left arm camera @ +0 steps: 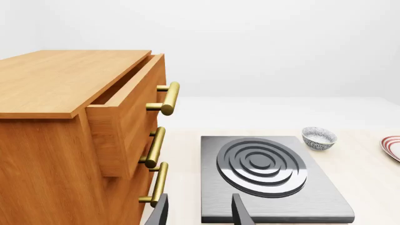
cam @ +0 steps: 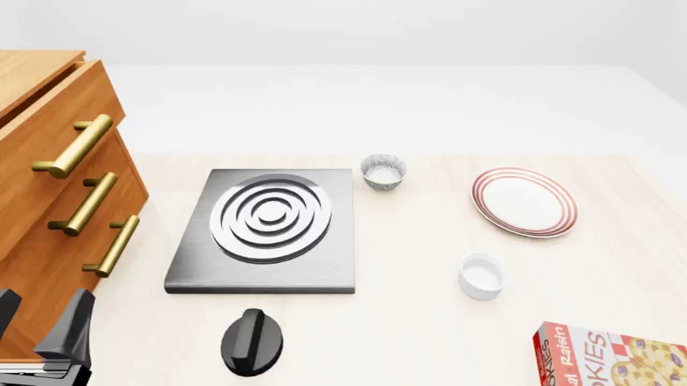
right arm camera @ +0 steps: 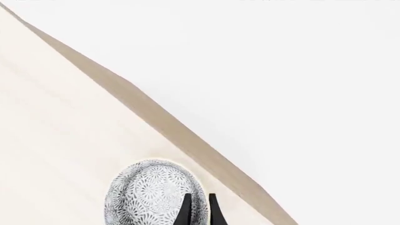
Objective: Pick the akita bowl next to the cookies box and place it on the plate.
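Observation:
In the right wrist view, the akita bowl [right arm camera: 150, 192] shows its grey-and-white patterned outside above the pale tabletop, near the table's edge. My right gripper [right arm camera: 200, 211] is shut on its rim, with the two dark fingers close together across the wall. Neither this bowl nor the right gripper shows in the front view. The cookies box [cam: 612, 358] lies at the front right corner. The plate [cam: 524, 202] sits at the right, farther back. My left gripper [cam: 43, 338] is open and holds nothing, low by the cabinet at the front left; its fingers [left arm camera: 240, 213] point toward the stove.
A look-alike bowl [cam: 384, 171] stands to the right of the grey stove plate [cam: 264, 229]. A black knob [cam: 253, 342] sits in front of the stove. A plain white cup [cam: 482, 276] stands between plate and box. A wooden drawer cabinet [cam: 54, 201] with its top drawer [left arm camera: 125, 112] ajar fills the left.

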You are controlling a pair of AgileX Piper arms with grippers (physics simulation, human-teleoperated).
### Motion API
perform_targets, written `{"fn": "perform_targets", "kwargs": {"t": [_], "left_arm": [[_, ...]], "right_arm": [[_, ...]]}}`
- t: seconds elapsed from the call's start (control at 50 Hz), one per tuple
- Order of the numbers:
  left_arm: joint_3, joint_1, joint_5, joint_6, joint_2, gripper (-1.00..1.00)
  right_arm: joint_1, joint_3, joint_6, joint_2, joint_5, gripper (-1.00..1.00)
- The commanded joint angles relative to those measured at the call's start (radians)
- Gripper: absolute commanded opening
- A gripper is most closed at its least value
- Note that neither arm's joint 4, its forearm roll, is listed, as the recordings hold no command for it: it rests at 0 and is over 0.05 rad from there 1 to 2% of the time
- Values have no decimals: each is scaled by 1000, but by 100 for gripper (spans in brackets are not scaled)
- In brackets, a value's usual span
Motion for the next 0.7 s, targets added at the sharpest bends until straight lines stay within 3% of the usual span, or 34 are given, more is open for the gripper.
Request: {"fn": "perform_targets", "kwargs": {"t": [0.02,0.2,0.7], "left_arm": [[0,0,0,0,0,100],[0,0,0,0,0,100],[0,0,0,0,0,100]], "right_arm": [[-1,3,3,21,10,-100],[30,27,62,-35,0,-100],[86,96,122,-238,28,-100]]}}
